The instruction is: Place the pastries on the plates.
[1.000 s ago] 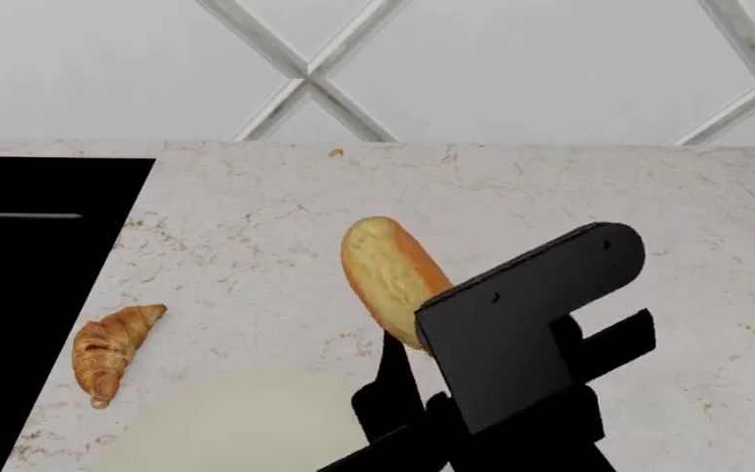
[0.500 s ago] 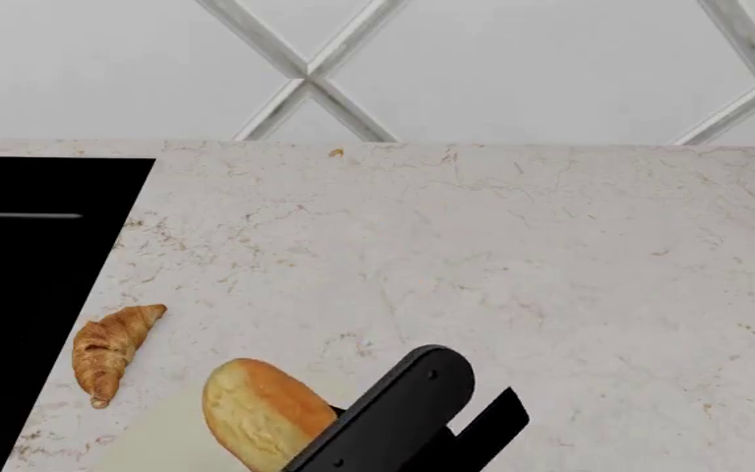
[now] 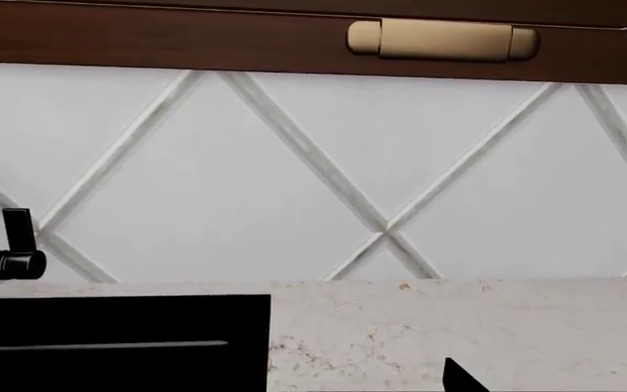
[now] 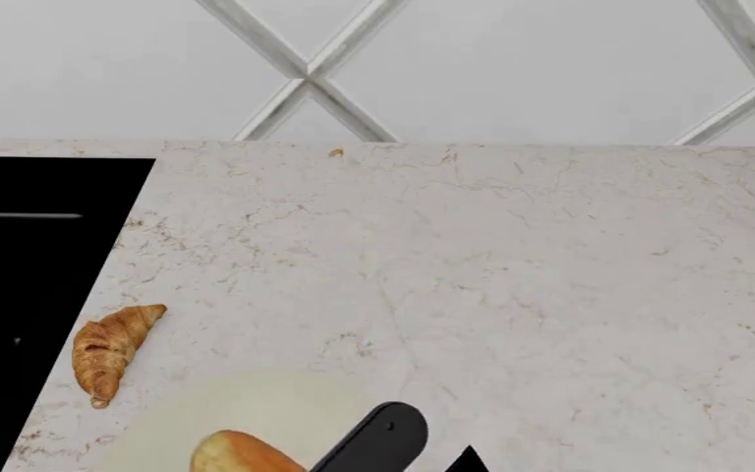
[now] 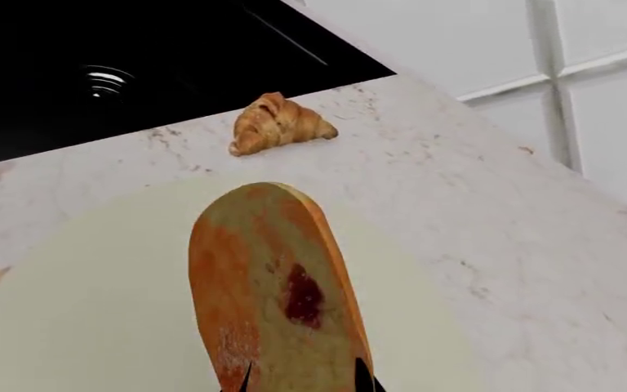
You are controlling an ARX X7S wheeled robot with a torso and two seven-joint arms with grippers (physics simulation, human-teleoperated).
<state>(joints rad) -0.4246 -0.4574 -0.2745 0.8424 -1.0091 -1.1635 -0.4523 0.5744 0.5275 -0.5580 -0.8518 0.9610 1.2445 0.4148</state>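
My right gripper (image 5: 304, 382) is shut on the oval tan bun (image 5: 275, 286), which has an orange-glazed top. It holds the bun on edge just above the pale cream plate (image 5: 85, 310). In the head view the bun (image 4: 237, 452) sits at the bottom edge over the cream plate (image 4: 266, 403), with the right gripper's black body (image 4: 380, 440) beside it. The golden-brown croissant (image 4: 109, 352) lies on the counter just left of the plate, and it also shows in the right wrist view (image 5: 278, 122). The grey plate is out of view. Only one dark fingertip (image 3: 460, 380) of the left gripper shows.
A black recessed panel (image 4: 30, 295) borders the marble counter (image 4: 522, 265) on the left, close to the croissant. A dark tap (image 3: 9, 260) stands at its far side. A white diamond-tiled wall (image 4: 483, 69) closes the back, with a wooden cabinet (image 3: 183, 41) above.
My right gripper has carried the bun from mid-counter down and to the left, and now holds it low over the cream plate. The croissant has not moved.
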